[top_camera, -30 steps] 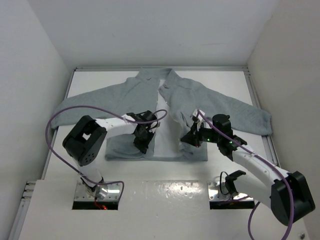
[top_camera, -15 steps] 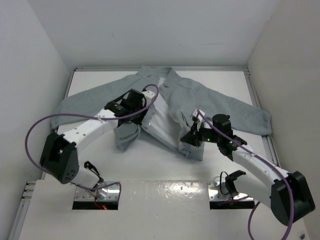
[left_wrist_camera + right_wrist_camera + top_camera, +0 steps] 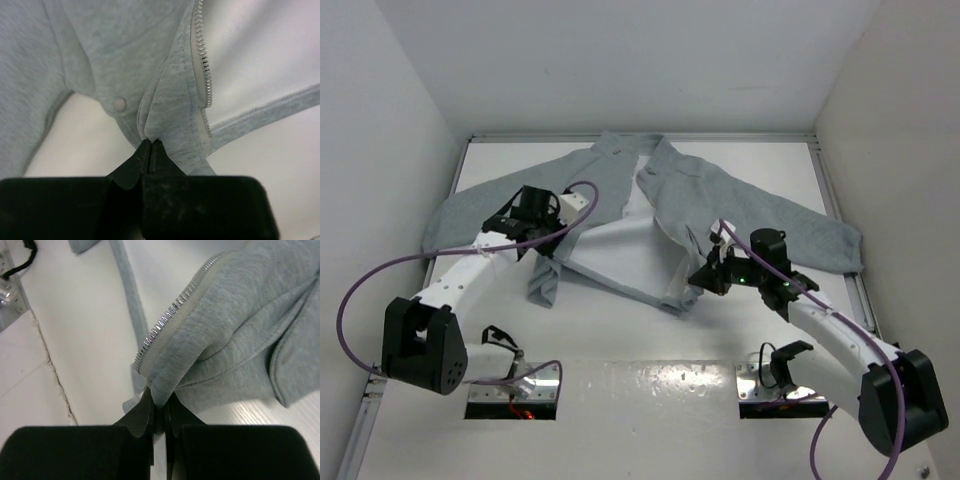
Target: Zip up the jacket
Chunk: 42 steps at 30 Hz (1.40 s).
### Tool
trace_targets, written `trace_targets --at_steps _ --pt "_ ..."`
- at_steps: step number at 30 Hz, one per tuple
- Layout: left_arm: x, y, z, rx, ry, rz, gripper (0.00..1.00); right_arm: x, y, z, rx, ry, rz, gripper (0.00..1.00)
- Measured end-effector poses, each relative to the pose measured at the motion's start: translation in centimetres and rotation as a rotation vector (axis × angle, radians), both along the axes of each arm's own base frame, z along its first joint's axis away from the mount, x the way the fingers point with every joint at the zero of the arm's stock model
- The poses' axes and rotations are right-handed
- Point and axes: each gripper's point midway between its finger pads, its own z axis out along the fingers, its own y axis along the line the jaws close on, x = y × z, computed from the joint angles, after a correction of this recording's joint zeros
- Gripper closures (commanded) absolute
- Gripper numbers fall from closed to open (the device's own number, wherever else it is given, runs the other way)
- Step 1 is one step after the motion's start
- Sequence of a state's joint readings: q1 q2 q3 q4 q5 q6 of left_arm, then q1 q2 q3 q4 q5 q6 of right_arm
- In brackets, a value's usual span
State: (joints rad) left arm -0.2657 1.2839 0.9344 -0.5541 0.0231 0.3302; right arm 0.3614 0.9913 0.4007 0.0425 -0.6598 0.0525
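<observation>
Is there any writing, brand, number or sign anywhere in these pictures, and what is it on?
None can be read in any view.
The jacket shows no tag or logo, its snap is plain, and the zipper bears no marking that can be made out.

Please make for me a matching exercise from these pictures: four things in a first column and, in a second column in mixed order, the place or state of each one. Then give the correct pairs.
Column 1
1. left end effector
2. right end effector
3. snap button
4. collar

Column 2
A. farthest part of the jacket in the top view
B. shut on a grey fold, left side of the top view
C. round and pale, on grey fleece
D. shut on the edge by the zipper teeth, right side of the top view

Pairs: 1-B, 2-D, 3-C, 4-A
</observation>
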Motion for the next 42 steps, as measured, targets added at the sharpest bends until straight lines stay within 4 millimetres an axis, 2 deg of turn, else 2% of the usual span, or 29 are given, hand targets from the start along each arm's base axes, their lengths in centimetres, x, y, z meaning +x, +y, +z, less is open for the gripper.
trace_targets --at_steps 3,10,14,16,17,19,20,22,23,33,41,42 --pt "-0.7 1.7 -1.4 -0.003 0.052 0.0 0.94 0.2 -1.4 -0.1 -0.021 0.003 -0.039 1.0" --pt "-0.3 4.7 -2.9 -0.091 0.116 0.004 0.83 -0.1 -4.3 -0.3 -0.066 0.007 -0.099 1.0" --pt "-0.3 5.3 -2.4 -0.162 0.148 -0.038 0.77 -0.4 -5.0 -0.4 -0.076 0.022 -0.104 1.0" --pt "0.1 5.5 -1.7 -0.186 0.138 -0.055 0.67 -0.5 -5.0 -0.4 -0.076 0.029 -0.103 1.0" --pt "0.2 5.6 -1.4 -0.195 0.134 -0.063 0.53 -0.6 -5.0 -0.4 -0.076 0.032 -0.102 1.0" --pt "0.1 5.9 -1.0 -0.206 0.13 -0.09 0.43 -0.6 -5.0 -0.4 -0.073 0.036 -0.098 1.0" --pt "-0.1 5.9 -0.8 -0.212 0.135 -0.104 0.41 -0.6 -4.9 -0.4 -0.07 0.038 -0.095 1.0" --pt "-0.5 5.7 -0.7 -0.227 0.149 -0.121 0.4 -0.6 -4.8 -0.3 -0.065 0.041 -0.088 1.0" --pt "-0.7 5.5 -0.7 -0.234 0.155 -0.129 0.32 -0.5 -4.7 -0.2 -0.063 0.043 -0.085 1.0" --pt "-2.4 1.4 -0.5 -0.275 0.227 -0.183 0.29 -0.4 -4.3 0.1 -0.049 0.055 -0.068 1.0" --pt "-3.3 -0.2 -2.0 -0.282 0.329 -0.161 0.29 -0.3 -4.2 0.3 -0.046 0.055 -0.064 1.0" --pt "-3.5 -0.4 -2.3 -0.28 0.346 -0.162 0.11 -0.3 -4.2 0.3 -0.045 0.054 -0.063 1.0"
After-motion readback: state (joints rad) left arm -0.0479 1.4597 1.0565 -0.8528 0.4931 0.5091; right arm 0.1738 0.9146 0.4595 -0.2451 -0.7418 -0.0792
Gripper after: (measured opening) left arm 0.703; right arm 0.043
